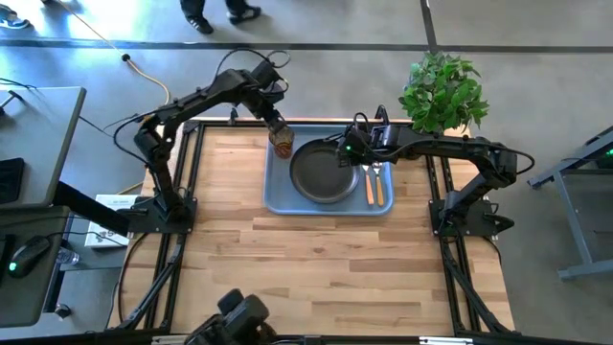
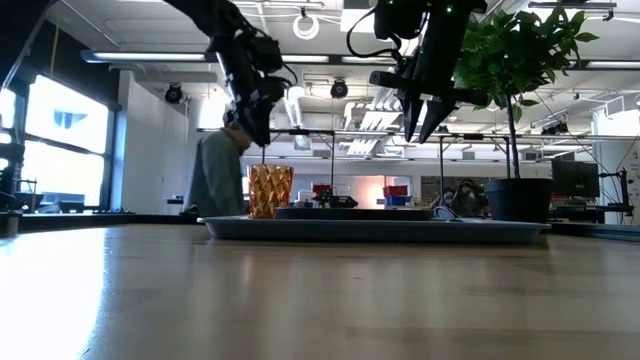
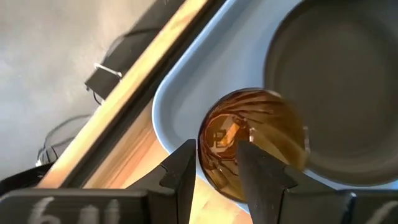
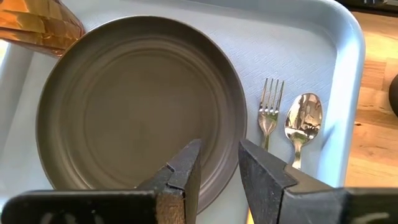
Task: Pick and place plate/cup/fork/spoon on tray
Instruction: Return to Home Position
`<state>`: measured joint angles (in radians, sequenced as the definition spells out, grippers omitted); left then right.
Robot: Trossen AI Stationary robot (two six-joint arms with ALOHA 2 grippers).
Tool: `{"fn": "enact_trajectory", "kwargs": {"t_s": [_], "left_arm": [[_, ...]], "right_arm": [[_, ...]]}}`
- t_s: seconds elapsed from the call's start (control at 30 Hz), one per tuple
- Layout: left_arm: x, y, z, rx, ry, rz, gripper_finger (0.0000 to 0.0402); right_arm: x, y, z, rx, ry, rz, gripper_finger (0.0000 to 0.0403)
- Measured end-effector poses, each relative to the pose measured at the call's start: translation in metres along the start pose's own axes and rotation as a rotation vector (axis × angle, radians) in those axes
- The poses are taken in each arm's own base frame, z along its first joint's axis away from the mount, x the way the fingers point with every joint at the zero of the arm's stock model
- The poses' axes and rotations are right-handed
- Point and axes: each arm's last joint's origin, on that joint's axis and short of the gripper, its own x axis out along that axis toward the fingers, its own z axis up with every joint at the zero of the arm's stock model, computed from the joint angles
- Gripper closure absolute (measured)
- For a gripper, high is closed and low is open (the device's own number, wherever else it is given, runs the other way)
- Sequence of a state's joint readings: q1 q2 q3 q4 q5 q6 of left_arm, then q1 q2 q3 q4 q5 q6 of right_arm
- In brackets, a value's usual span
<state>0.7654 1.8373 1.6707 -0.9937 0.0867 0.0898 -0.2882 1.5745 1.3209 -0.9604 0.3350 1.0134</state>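
Note:
The light blue-grey tray [image 1: 278, 196] lies at the table's far middle. The dark plate [image 1: 324, 174] rests flat on it. The amber cup [image 2: 270, 190] stands upright on the tray's far left corner, beside the plate. The fork [image 4: 269, 112] and the spoon [image 4: 303, 121] lie side by side on the tray, to the right of the plate. My left gripper [image 3: 214, 168] is open just above the cup's rim; in the low view [image 2: 263, 148] it shows above the cup. My right gripper [image 4: 217, 168] is open and empty, high above the plate's right edge [image 2: 425, 128].
A potted plant [image 1: 441, 91] stands at the table's far right corner, behind the right arm. Bare wooden table [image 1: 326, 268] stretches from the tray to the near edge. A person [image 2: 215, 175] shows in the room beyond the table.

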Motion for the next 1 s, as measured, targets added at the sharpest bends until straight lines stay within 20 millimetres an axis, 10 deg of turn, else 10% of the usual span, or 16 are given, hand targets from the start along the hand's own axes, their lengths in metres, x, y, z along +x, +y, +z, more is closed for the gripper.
{"fn": "enact_trajectory", "kwargs": {"t_s": [0.43,1.0], "left_arm": [[-0.085,-0.047,-0.018,0.022,-0.204,-0.239,0.0295],[-0.074,-0.153,-0.162,0.115,-0.469,-0.625,0.0295]], "right_arm": [[-0.005,0.009,-0.014,-0.145,0.033,0.043,0.0304],[-0.023,0.032,-0.052,-0.391,0.060,0.177,0.0304]]}}
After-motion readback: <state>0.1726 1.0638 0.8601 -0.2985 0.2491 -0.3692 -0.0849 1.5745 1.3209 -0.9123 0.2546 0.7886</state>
